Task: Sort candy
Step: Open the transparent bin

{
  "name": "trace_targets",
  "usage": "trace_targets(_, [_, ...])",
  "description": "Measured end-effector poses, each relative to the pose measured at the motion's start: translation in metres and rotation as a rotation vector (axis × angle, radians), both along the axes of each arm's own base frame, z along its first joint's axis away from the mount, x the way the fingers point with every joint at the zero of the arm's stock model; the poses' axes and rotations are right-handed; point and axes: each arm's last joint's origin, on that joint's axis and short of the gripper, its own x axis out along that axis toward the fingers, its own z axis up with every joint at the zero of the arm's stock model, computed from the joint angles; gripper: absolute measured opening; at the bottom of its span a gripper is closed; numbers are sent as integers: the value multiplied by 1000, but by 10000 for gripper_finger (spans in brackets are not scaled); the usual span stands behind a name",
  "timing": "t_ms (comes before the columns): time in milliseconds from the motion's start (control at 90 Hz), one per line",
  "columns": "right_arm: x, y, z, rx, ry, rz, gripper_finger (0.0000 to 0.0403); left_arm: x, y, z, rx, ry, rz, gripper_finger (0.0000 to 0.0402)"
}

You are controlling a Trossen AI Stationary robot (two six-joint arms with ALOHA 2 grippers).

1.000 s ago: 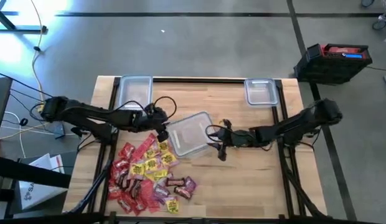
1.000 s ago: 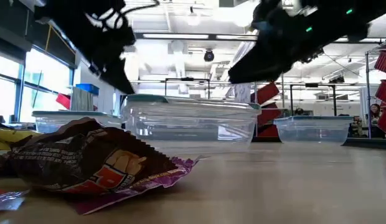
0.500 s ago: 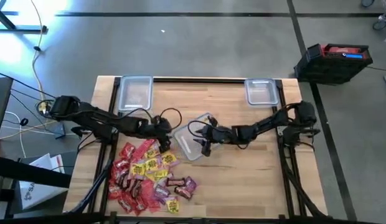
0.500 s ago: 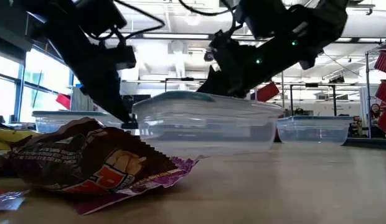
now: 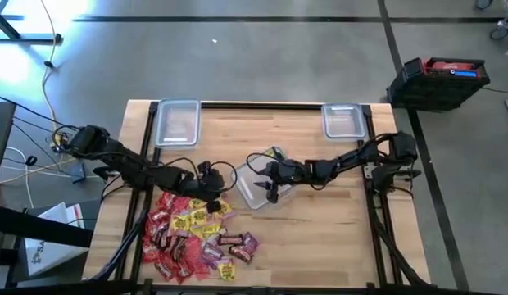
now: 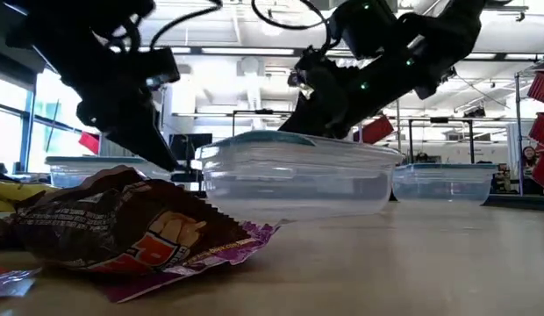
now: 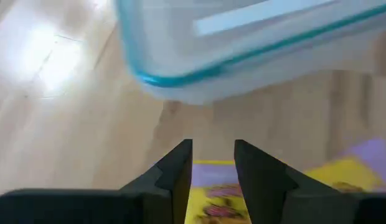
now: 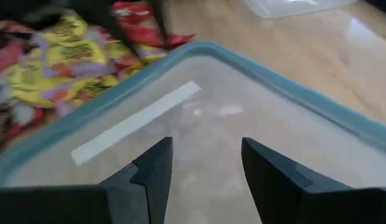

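The candy (image 5: 192,233) lies in a heap of red, yellow and purple packets at the near left of the table; a dark brown bar (image 6: 123,228) is closest in the low view. A clear container with a teal-rimmed lid (image 5: 258,187) rests flat on the table right of the heap. My left gripper (image 5: 211,182) stands open at the heap's far end, low over a yellow packet (image 7: 211,193), just left of the container (image 7: 243,43). My right gripper (image 5: 266,182) is open above the container's lid (image 8: 199,112). My left gripper points down with its fingers on either side of the yellow packet's edge (image 7: 213,171); I cannot tell whether they touch it. My right gripper slants down from the table's right over the lid's middle (image 8: 205,134); I cannot tell whether it touches the lid.
Two more clear containers stand at the far edge, one at the left (image 5: 177,121) and one at the right (image 5: 344,120). Bare wood (image 5: 336,238) lies right of the heap. A black and red crate (image 5: 442,80) sits on the floor beyond the table.
My right gripper has gone toward the table's left edge, from beside the container's right end to above its lid. My left gripper has come toward the near edge and down to the heap's far end. The container has slid a little toward the right.
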Motion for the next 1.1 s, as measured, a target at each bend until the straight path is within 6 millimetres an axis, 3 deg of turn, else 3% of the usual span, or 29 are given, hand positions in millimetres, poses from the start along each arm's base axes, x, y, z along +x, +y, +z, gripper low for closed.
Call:
trace_targets(322, [-1,7,-1,-70,29,107,162,33,-3,-33,-226,-84,-193,105])
trace_targets(556, [-8,6,6,-98,76,203,162,29,-18,-36,-266,-55,-215,105])
trace_targets(789, [-35,17,46,-19,112,135,162,24,-14,-35,-185,-20,-172,106])
trace_targets(989, [-75,32,56,38,325,-8,162,30,-5,-32,-164,-61,-219,106])
trace_targets(1100, [-82,30,52,27,401,-55,162,34,-3,-29,-156,-103,-251,106])
